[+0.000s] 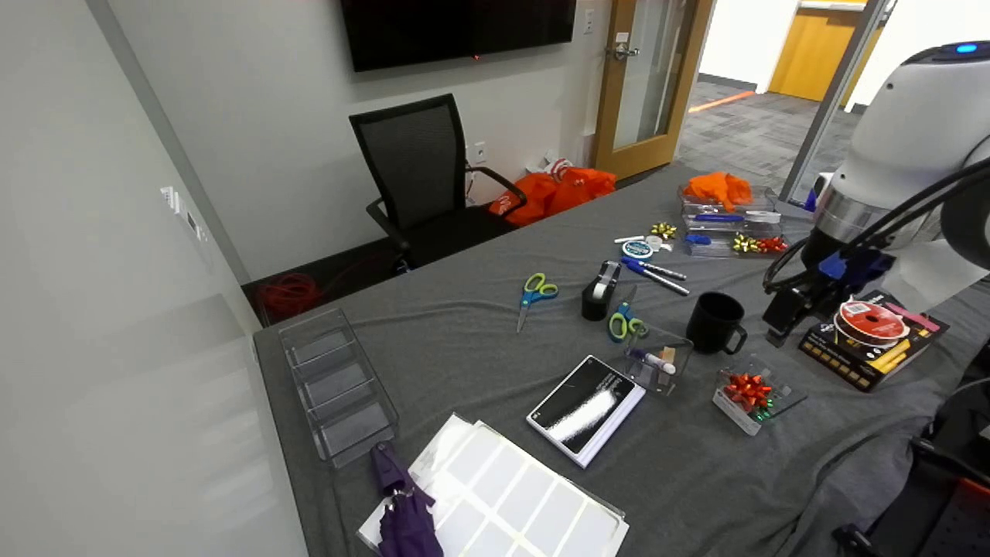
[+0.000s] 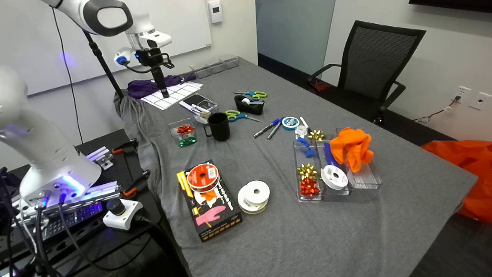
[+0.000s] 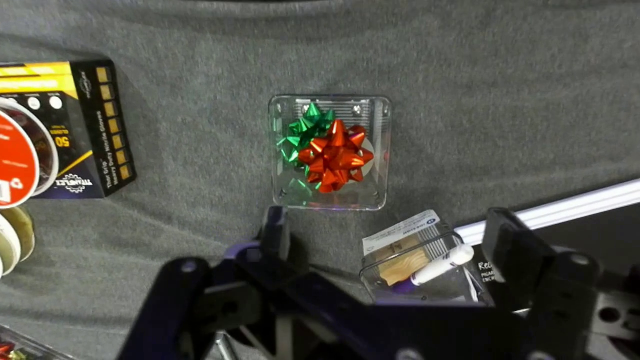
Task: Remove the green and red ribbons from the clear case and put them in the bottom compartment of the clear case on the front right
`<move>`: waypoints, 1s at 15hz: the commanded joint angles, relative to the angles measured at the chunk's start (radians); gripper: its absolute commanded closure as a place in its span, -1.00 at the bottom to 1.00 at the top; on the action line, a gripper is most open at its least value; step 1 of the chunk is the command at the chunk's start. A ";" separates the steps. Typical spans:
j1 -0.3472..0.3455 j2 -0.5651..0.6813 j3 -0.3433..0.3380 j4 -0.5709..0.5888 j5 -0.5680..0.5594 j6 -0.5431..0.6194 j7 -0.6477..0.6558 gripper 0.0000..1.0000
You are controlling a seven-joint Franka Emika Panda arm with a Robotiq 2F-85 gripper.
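Note:
A small square clear case (image 3: pixel 280 197) holds a shiny red bow (image 3: pixel 336 157) and a green bow (image 3: pixel 310 127), the red partly over the green. Both bows show in both exterior views: red (image 1: pixel 748 391) (image 2: pixel 185 129), green (image 1: pixel 764 414) (image 2: pixel 188 141). A clear compartment case (image 2: pixel 367 181) (image 1: pixel 715 249) holds a gold bow and another red bow in one end compartment, with blue items and orange cloth. My gripper (image 3: pixel 388 217) is open and empty above the table, offset from the bows' case; it shows in both exterior views (image 1: pixel 776 337) (image 2: pixel 165 94).
A clear case with a marker (image 3: pixel 442 265), a black mug (image 2: pixel 219 127) and a black notebook (image 1: pixel 585 410) stand near the bows. A glove box (image 2: pixel 209 207) carries a red ribbon spool. White spools (image 2: pixel 253 196) stand beside it. A four-sided clear divided tray (image 1: pixel 340 387) lies farther off.

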 commanded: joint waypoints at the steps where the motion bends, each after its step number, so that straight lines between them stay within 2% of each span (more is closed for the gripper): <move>1: -0.013 0.014 0.005 -0.007 0.000 0.036 0.000 -1.00; 7: -0.024 0.047 0.003 -0.009 -0.011 0.080 0.006 -1.00; 12: -0.018 0.133 -0.028 -0.026 0.057 0.232 -0.046 -1.00; 15: -0.030 0.199 -0.028 -0.027 0.032 0.293 -0.030 -1.00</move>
